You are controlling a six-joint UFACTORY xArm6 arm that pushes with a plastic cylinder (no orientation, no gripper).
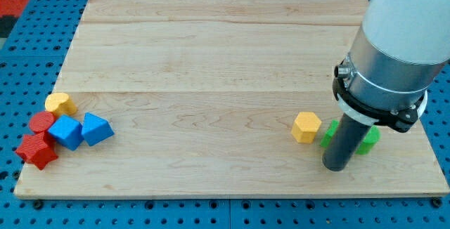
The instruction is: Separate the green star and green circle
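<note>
Two green blocks lie at the view's lower right, mostly hidden behind my rod. One green piece (328, 135) shows left of the rod and one green piece (368, 139) shows right of it; I cannot tell which is the star and which the circle. My tip (337, 166) rests on the board just below and between them. A yellow hexagon block (306, 127) sits just left of the green pieces.
At the view's lower left lies a cluster: a yellow block (60, 104), a red round block (41, 122), a red star-like block (36, 150), and two blue blocks (67, 131) (96, 129). The wooden board (211, 60) ends close below my tip.
</note>
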